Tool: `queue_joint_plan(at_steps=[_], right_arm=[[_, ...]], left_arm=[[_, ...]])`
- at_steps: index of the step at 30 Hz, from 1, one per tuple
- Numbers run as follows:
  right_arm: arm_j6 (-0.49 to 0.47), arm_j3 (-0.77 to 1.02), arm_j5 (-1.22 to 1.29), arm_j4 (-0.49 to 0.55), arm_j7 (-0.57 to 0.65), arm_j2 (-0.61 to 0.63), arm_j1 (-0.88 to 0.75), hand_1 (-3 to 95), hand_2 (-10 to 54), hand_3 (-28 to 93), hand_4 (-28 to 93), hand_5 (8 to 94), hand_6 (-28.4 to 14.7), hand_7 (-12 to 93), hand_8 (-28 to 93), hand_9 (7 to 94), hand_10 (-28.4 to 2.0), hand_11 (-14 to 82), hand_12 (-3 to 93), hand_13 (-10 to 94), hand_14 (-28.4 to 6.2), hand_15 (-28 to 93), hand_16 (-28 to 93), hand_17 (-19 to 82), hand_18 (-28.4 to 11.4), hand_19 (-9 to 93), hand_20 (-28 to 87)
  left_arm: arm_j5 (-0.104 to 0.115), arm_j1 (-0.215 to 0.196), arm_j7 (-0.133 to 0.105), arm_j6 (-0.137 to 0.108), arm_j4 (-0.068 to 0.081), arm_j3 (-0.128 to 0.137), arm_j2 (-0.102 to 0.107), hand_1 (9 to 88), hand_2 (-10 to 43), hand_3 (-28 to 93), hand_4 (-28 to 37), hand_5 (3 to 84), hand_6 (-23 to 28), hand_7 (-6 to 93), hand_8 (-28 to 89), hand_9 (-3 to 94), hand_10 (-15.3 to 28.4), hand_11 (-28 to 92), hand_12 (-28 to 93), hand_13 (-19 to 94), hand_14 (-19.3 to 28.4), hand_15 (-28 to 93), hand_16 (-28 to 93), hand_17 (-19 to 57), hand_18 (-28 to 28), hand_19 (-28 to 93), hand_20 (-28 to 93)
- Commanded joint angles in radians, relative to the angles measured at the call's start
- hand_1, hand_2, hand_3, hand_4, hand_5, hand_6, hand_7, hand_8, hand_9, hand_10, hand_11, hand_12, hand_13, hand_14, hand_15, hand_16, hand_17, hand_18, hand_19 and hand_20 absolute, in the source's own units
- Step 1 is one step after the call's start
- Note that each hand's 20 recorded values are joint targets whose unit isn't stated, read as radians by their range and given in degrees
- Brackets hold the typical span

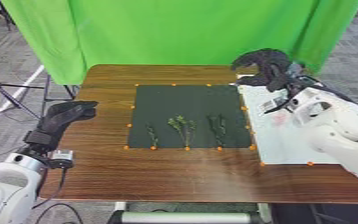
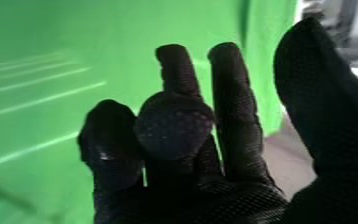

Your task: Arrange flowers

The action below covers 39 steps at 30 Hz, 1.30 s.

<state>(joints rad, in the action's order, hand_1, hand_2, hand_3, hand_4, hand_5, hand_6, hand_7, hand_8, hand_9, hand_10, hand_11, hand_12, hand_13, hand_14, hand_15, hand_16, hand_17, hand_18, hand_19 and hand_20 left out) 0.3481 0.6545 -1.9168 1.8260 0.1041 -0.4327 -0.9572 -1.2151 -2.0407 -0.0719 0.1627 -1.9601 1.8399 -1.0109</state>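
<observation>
1. Flower sprigs [image 1: 182, 123] lie on dark mat [image 1: 162, 102]; likely light, flexible, fragile.
2. Pinch lower stems [image 1: 187, 138] gently, below foliage [image 1: 179, 120].
3. Right hand [image 2: 233, 197]: fingers spread, holding nothing. Left hand [image 1: 62, 116]: fingers relaxed, empty.

You've got the mat [image 1: 162, 105] mid-table, markers [image 1: 129, 125] along its edges. On its near half, side by side: left sprig [image 1: 152, 135], middle sprig [image 1: 182, 122], right sprig [image 1: 217, 127]. Board [image 1: 291, 150] sits just right of the mat, extending nearer you. Curtain [image 1: 184, 35] hangs behind the table [image 1: 104, 175].
</observation>
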Motion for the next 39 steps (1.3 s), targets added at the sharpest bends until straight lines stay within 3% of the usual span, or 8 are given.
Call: queue_joint_plan(at_steps=[1, 9, 15, 23, 27, 31, 35, 39], right_arm=[[-0.097, 0.155, -0.077, -0.029, 0.024, 0.057, -0.184, 34.3, -9.5, 69, -14, 52.7, 3.1, 22, -7, 57.3, -12.6, 14.7, 25.9, 81, -3.1, 70, 32, 56, -14.2, 93, 63], [-0.157, 0.216, -0.091, -0.062, 0.042, 0.052, -0.283, 35.6, -9.5, 69, -15, 54.4, 3.6, 23, -7, 58.8, -12.5, 15.6, 26.2, 81, -3.4, 70, 31, 56, -14.5, 93, 63], [-0.186, 0.244, -0.114, -0.091, 0.06, 0.042, -0.345, 36.0, -9.5, 69, -15, 54.8, 3.6, 24, -7, 59.5, -12.4, 16.3, 26.4, 81, -3.7, 70, 31, 56, -14.9, 93, 63], [-0.209, 0.348, -0.108, -0.107, 0.072, 0.034, -0.471, 35.7, -9.5, 69, -14, 54.8, 3.6, 24, -8, 60.5, -12.8, 17.1, 26.5, 81, -3.9, 70, 31, 56, -15.3, 93, 63], [-0.291, 0.407, -0.093, -0.115, 0.053, 0.022, -0.514, 33.2, -9.5, 70, -14, 54.8, 3.6, 24, -8, 60.5, -12.8, 17.1, 26.5, 81, -4.2, 70, 31, 56, -15.6, 93, 64], [-0.315, 0.404, -0.091, -0.128, 0.051, 0.012, -0.516, 29.9, -9.5, 70, -14, 53.7, 2.9, 22, -7, 59.6, -13.2, 16.2, 26.3, 80, -5.3, 70, 32, 54, -16.6, 93, 63], [-0.296, 0.391, -0.095, -0.132, 0.068, 0.008, -0.52, 29.7, -9.5, 69, -14, 53.5, 2.9, 21, -7, 59.3, -13.2, 15.7, 26.2, 80, -5.5, 70, 31, 54, -16.7, 93, 63], [-0.174, 0.328, -0.082, -0.148, 0.096, 0.002, -0.501, 37.5, -9.5, 68, -15, 54.8, 3.2, 23, -7, 61.3, -13.1, 17.3, 26.6, 81, -4.8, 70, 31, 55, -16.2, 93, 62]], left_arm=[[-0.001, -0.015, 0.009, 0.009, -0.004, 0.006, -0.01, 28.9, -2.0, 58, -19.5, 49.2, 2.8, 13.8, -6, 46.0, 16.3, 20, 12, 37, 20.2, 22, 0, 3.0, 14.5, 15, 15], [-0.001, -0.014, 0.0, 0.007, -0.005, 0.009, -0.006, 28.9, -1.8, 58, -19.4, 49.1, 2.8, 13.7, -6, 45.8, 16.3, 20, 12, 37, 20.2, 22, 0, 3.0, 14.5, 15, 15], [0.007, -0.025, -0.027, -0.031, -0.008, 0.003, -0.006, 28.3, -1.6, 58, -19.7, 48.4, 3.7, 13.1, -6, 45.0, 16.4, 19, 12, 35, 19.4, 19, -1, 3.4, 14.1, 15, 14], [0.007, -0.034, -0.016, -0.01, -0.007, 0.011, -0.012, 27.7, -1.5, 58, -20.0, 46.9, 5.0, 12.0, -6, 44.0, 16.3, 19, 12, 34, 19.3, 19, 0, 3.5, 13.7, 15, 14], [0.005, -0.035, -0.015, -0.001, -0.009, 0.011, -0.014, 27.5, -1.6, 58, -20.1, 46.9, 5.1, 11.9, -6, 44.0, 16.3, 19, 12, 35, 19.6, 20, 1, 3.2, 13.9, 15, 14], [0.003, -0.034, -0.011, 0.004, -0.009, 0.008, -0.017, 27.4, -1.6, 58, -20.3, 46.9, 5.1, 11.9, -6, 44.1, 16.3, 19, 12, 35, 19.7, 20, 1, 3.1, 14.2, 15, 15], [0.0, -0.032, -0.011, 0.012, -0.009, 0.007, -0.018, 27.4, -1.5, 58, -20.2, 46.8, 5.0, 11.9, -6, 44.1, 16.3, 19, 12, 35, 19.7, 21, 1, 3.0, 14.3, 15, 15], [0.001, -0.036, -0.01, 0.0, -0.011, 0.009, -0.019, 27.2, -1.5, 58, -20.1, 46.8, 5.0, 11.9, -6, 44.1, 16.3, 19, 12, 35, 19.8, 21, 1, 3.0, 14.4, 15, 15]])
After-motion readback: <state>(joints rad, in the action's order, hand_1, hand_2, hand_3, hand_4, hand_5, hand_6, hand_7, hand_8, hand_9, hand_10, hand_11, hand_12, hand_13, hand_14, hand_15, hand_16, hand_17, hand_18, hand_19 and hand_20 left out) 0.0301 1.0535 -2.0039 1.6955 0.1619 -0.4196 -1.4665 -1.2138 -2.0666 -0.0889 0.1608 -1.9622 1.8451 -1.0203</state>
